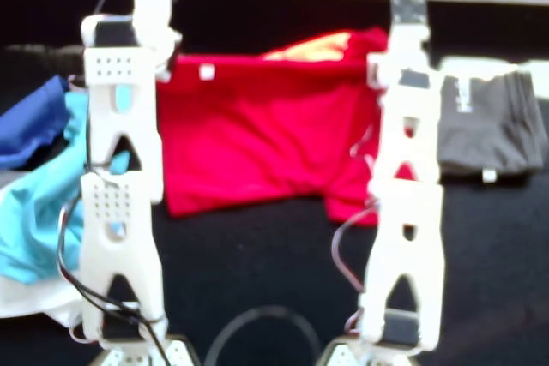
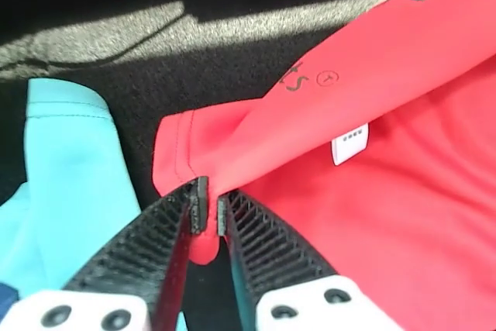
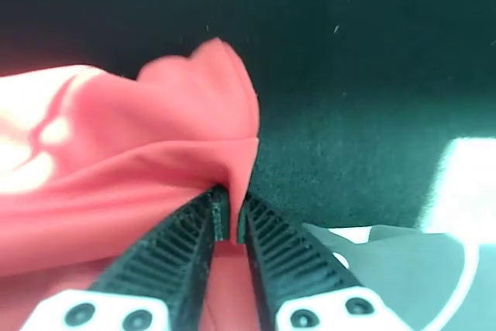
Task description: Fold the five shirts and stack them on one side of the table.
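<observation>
A red shirt [image 1: 257, 139] lies spread across the middle of the black table, its far edge folded over. My left gripper [image 2: 209, 211] is shut on the red shirt [image 2: 372, 191] at its far left corner, beside a light blue shirt [image 2: 62, 184]. My right gripper [image 3: 231, 215] is shut on the red shirt [image 3: 116, 168] at its far right corner, the cloth pinched between the black ribbed fingers [image 3: 174, 249]. In the high view the left arm [image 1: 124, 126] and right arm [image 1: 412, 152] stretch over the shirt's two sides.
A pile of blue [image 1: 30, 122], light blue [image 1: 34, 220] and white [image 1: 26, 302] shirts lies at the table's left edge. A folded grey shirt [image 1: 489, 130] rests at the right, with white cloth [image 1: 480, 66] behind it. Bare black table [image 1: 257, 255] spans the front.
</observation>
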Available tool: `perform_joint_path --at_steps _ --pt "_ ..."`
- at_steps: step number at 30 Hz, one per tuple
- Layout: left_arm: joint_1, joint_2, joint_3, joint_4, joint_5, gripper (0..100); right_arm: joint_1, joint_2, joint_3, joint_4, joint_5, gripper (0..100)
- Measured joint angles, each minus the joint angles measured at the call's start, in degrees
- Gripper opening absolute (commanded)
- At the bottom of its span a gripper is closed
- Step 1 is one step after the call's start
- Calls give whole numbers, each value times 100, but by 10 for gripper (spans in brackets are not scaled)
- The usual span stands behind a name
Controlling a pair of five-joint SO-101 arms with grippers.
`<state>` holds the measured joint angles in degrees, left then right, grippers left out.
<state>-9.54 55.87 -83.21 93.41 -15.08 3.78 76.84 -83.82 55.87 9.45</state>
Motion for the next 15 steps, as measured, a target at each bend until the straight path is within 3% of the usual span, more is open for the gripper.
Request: perform_joint_path --at_steps 4,8,15 --pt "0 -18 -668 633 0 9 9 -457 -501 774 0 6" --pt "-70 -325 -651 774 0 9 62 -879 -686 1846 9 6" --pt "-114 -1574 1292 818 0 9 70 -1547 -686 3499 624 6"
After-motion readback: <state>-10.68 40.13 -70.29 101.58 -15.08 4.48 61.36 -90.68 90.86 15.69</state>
